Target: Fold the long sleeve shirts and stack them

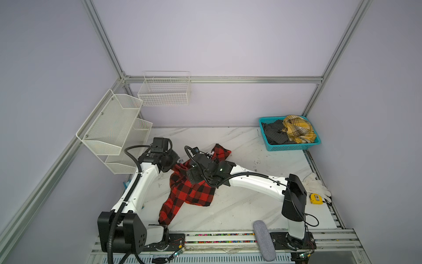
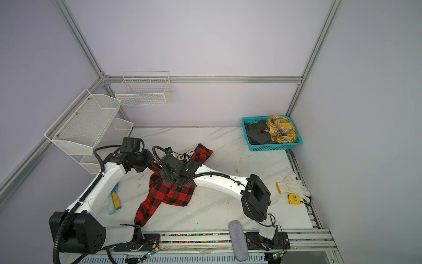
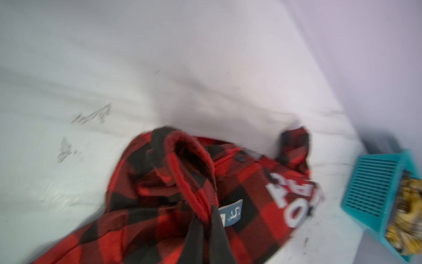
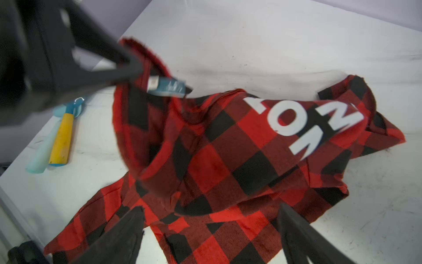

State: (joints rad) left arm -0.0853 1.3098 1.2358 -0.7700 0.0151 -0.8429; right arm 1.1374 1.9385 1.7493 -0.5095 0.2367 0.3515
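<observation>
Red-and-black shirt (image 4: 228, 160) is clamped at its collar by the left end effector (image 4: 134, 68), the right end effector (image 4: 210, 208) held apart; a second grasp for spreading is judged needed.

It looked like a robotics lab's test cell, with aluminium framing (image 1: 104, 38) holding plain lilac panels (image 1: 217, 34) and two white robot arms (image 1: 146, 180) bolted to a rail (image 1: 228, 238) along a marble-look bench (image 1: 239, 205).
</observation>
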